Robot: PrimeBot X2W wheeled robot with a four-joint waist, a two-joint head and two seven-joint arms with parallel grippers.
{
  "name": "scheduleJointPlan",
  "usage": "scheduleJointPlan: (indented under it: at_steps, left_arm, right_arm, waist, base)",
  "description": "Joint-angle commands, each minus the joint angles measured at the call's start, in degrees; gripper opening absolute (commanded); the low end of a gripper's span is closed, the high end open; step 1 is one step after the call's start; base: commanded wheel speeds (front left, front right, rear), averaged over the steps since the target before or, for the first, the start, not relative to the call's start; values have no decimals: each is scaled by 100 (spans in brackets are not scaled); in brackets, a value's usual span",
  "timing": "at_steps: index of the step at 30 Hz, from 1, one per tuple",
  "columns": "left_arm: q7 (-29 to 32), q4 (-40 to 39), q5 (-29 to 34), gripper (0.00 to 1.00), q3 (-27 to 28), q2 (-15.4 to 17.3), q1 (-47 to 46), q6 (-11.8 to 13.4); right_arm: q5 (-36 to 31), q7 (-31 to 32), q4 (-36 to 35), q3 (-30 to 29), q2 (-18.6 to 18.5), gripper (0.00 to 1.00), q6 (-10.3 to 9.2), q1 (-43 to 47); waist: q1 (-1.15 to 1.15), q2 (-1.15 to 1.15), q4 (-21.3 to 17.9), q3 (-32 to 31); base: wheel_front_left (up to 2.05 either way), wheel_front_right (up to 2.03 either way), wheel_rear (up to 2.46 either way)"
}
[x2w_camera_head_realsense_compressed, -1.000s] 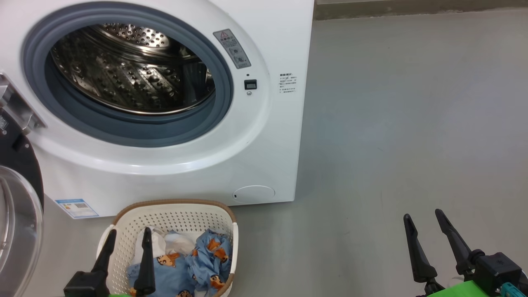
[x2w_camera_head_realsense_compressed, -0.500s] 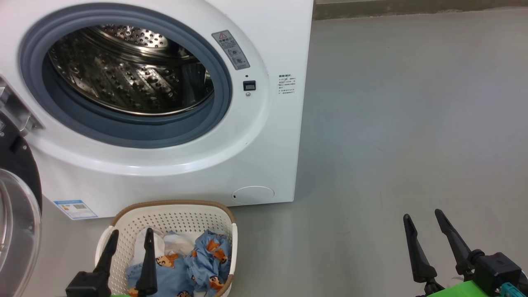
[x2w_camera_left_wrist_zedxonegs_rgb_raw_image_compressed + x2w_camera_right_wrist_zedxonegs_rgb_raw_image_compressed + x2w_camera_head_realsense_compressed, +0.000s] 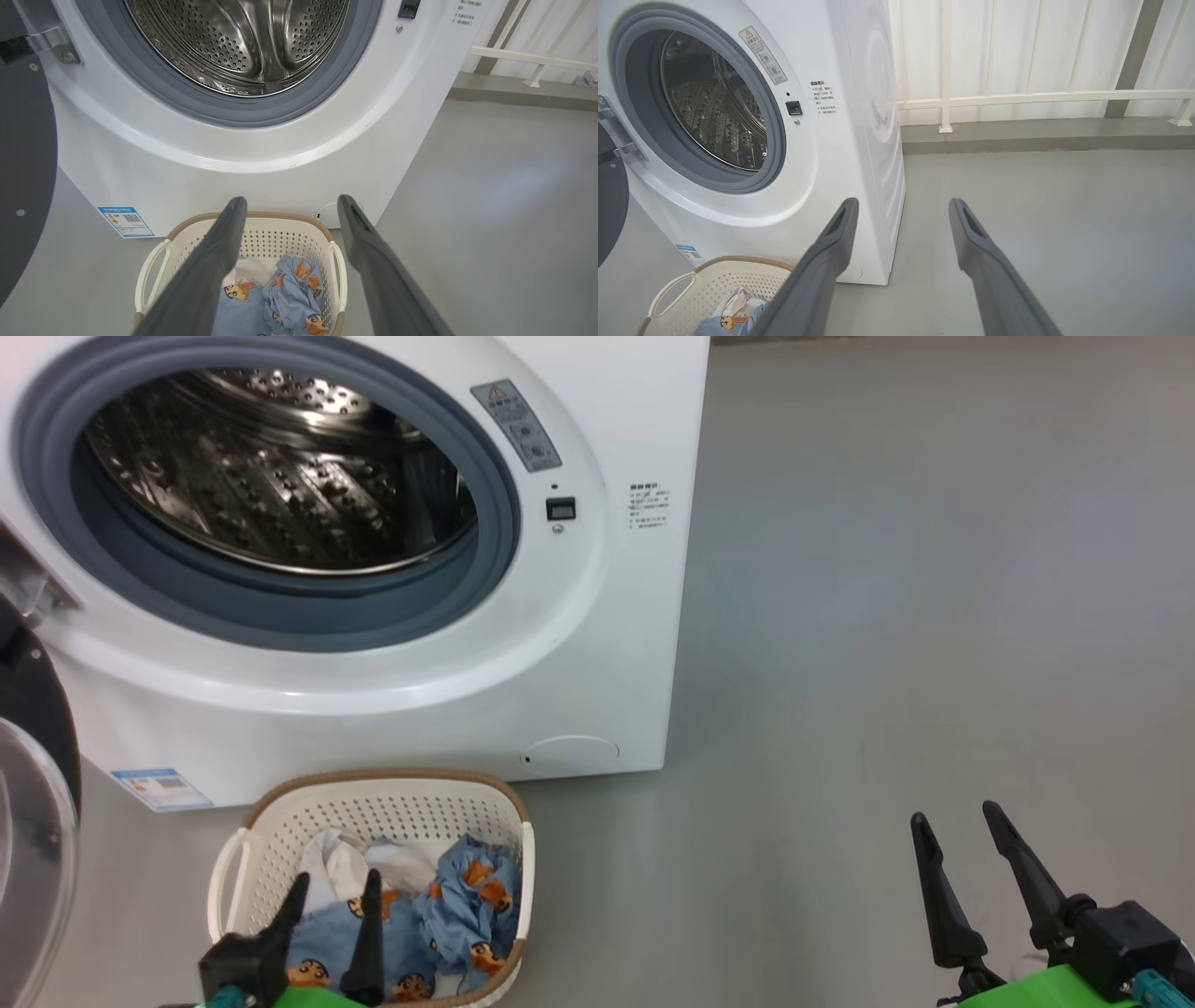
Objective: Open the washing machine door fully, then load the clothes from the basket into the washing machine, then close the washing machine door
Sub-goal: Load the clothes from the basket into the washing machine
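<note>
**Desk:** What do you have in front of you?

**Operator:** The biggest thing I see is the boxy white front-loading washing machine (image 3: 597, 644). It stands on the grey floor (image 3: 887, 616), and its perforated steel drum (image 3: 271, 476) is in plain view.

**Desk:** And the door?

**Operator:** The round washing machine door with the glossy black rim and glass bowl (image 3: 33, 803) is swung out on the machine's left. I see it at the left edge of my head view.

**Desk:** And the laundry?

**Operator:** The cream-white perforated plastic basket with the brown rim (image 3: 383, 777) sits on the floor just in front of the machine. The clothes (image 3: 439, 915) lie inside it: light blue fabric with orange-brown cartoon faces, plus some white cloth.

**Desk:** Fingers?

**Operator:** My left fingers (image 3: 369, 933) are spread wide over the basket with nothing between them. I cannot tell if they touch the cloth. My right fingers (image 3: 1022, 863) are also spread, over the floor well to the right.
</note>
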Motion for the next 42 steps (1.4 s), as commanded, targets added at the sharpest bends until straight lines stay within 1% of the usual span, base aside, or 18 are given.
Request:
scheduleJointPlan:
  at_steps: [1,7,12,13,17,21,25,29,30,31,32,33,35,42]
  left_arm:
    - [-62,218,-105,100,138,9,-354,-88]
    - [-130,1594,-337,100,-78,-124,-1060,-345]
    - [-207,2795,-572,100,-262,-189,-1808,-550]
    - [-207,2795,-572,100,-262,-189,-1808,-550]
    - [-231,3668,-802,100,-394,-213,-2415,-667]
    - [-227,4342,-1090,100,-544,-219,-2951,-747]
    - [-180,4800,-1358,100,-705,-221,-3432,-783]
    - [-145,5183,-1557,100,-705,-221,-3879,-796]
    - [-156,5346,-1621,100,-669,-208,-4079,-799]
    - [-152,5414,-1655,100,-650,-194,-4170,-800]
    - [-143,5588,-1771,100,-587,-122,-4488,-804]
    - [-137,5621,-1789,100,-579,-101,-4554,-805]
    - [-70,5744,-1923,100,-497,7,-4807,-806]
    - [-6,5832,-2062,100,-390,158,-5035,-745]
  right_arm:
    - [29,9,-179,190,-77,100,51,-244]
    - [92,17,-252,253,-181,100,51,-394]
    - [170,5,-326,306,-320,100,51,-603]
    - [170,5,-326,306,-320,100,51,-603]
    - [225,-20,-379,342,-421,100,51,-794]
    - [275,-54,-437,394,-490,100,51,-1004]
    - [347,-94,-496,418,-536,100,51,-1234]
    - [417,-133,-545,480,-571,100,51,-1538]
    - [450,-151,-562,515,-581,100,51,-1693]
    - [467,-158,-570,529,-585,100,51,-1759]
    - [516,-177,-584,564,-604,100,51,-1961]
    - [523,-180,-584,577,-611,100,51,-2003]
    - [563,-186,-671,612,-629,100,51,-2214]
    - [606,-187,-788,619,-637,100,51,-2369]
  waist:
    - [0,0,-21,146]
    - [0,0,-66,552]
    - [0,0,-129,1038]
    - [0,0,-129,1038]
    - [0,0,-201,1456]
    - [0,0,-317,1907]
    - [0,0,-444,2416]
    - [0,0,-604,2949]
    - [0,0,-683,3197]
    - [0,0,-716,3314]
    - [0,0,-811,3750]
    - [0,0,-831,3849]
    - [0,0,-930,4270]
    - [0,0,-1025,4608]
  base:
    - [0,0,0]
    - [0,0,0]
    - [0,0,0]
    - [0,0,0]
    - [0,0,0]
    - [0,0,0]
    - [0,0,0]
    - [0,0,0]
    - [0,0,0]
    - [0,0,0]
    - [0,0,0]
    - [0,0,0]
    - [0,0,0]
    - [0,0,0]
